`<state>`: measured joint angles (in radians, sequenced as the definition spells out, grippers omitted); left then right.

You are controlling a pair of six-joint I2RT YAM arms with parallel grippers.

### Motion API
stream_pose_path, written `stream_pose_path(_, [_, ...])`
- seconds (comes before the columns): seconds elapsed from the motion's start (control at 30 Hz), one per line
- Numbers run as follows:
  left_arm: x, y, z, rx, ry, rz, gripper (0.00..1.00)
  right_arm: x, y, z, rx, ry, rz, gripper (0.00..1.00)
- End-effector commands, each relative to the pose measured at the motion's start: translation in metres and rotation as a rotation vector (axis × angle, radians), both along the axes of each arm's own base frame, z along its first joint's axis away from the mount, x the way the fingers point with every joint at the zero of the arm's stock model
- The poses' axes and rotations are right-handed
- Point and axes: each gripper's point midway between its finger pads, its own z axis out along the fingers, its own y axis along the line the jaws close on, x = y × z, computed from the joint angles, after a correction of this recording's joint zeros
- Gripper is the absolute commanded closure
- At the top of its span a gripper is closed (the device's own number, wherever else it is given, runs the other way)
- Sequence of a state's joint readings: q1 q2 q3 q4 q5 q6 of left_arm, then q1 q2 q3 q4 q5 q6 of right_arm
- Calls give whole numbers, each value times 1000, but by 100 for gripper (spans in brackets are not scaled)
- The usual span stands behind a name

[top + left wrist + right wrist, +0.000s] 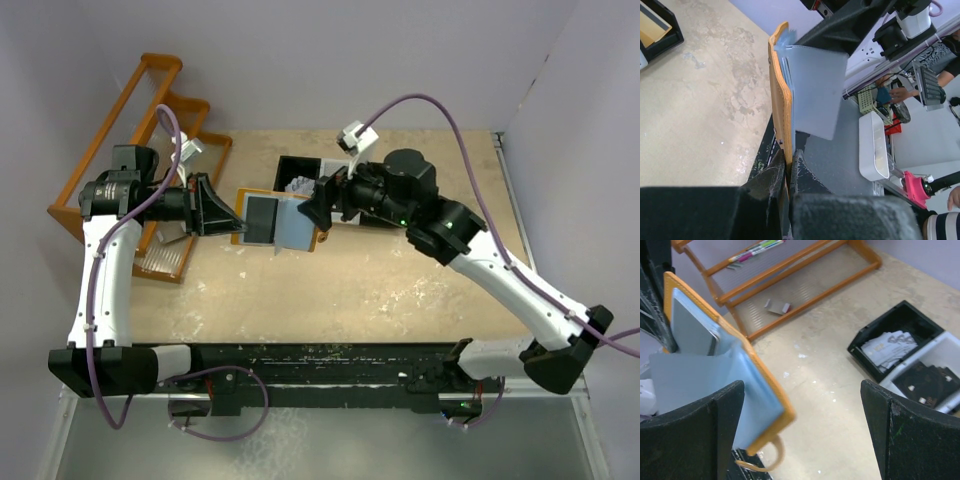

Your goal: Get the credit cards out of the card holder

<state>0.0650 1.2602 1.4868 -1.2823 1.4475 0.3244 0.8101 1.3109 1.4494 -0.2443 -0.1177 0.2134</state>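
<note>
The card holder (275, 222) is a tan-orange bifold, held open and off the table between the arms. My left gripper (232, 222) is shut on its left edge; in the left wrist view the gripper (789, 162) pinches the orange edge (779, 100). A pale blue-grey flat sheet (817, 85) stands out from the inside; I cannot tell whether it is a card or a flap. A grey card (692, 327) sits in a pocket. My right gripper (322, 208) is wide open (800, 390), with the holder's right half (757, 395) beside its left finger (690, 440), not gripped.
A black tray (300, 180) with crumpled white scraps stands behind the holder and also shows in the right wrist view (895, 345). An orange wooden rack (130, 130) stands at the back left, with pens on it (755, 250). Bare tan table (380, 290) lies below the holder.
</note>
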Motion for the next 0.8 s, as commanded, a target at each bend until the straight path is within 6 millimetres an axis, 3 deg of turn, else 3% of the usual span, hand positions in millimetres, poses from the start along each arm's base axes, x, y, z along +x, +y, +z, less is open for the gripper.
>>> stream_pose_path(0.0, [-14, -4, 30, -85, -78, -56, 100, 0, -37, 18, -10, -57, -90, 0])
stream_pose_path(0.2, [-12, -3, 28, -71, -83, -48, 100, -14, -41, 57, 119, -56, -79, 0])
stream_pose_path(0.33, [-9, -2, 23, -39, -83, -27, 100, -12, -39, 98, 209, -115, -84, 1])
stream_pose_path(0.5, [5, 1, 9, 32, -68, 36, 100, -28, -33, 135, 348, -119, -16, 12])
stream_pose_path(0.63, [17, 5, 3, 76, -85, 95, 100, -49, -18, 144, 437, -87, 117, 22])
stream_pose_path(0.77, [25, 6, 2, 93, -84, 132, 100, -63, 7, 124, 460, 28, 262, 31])
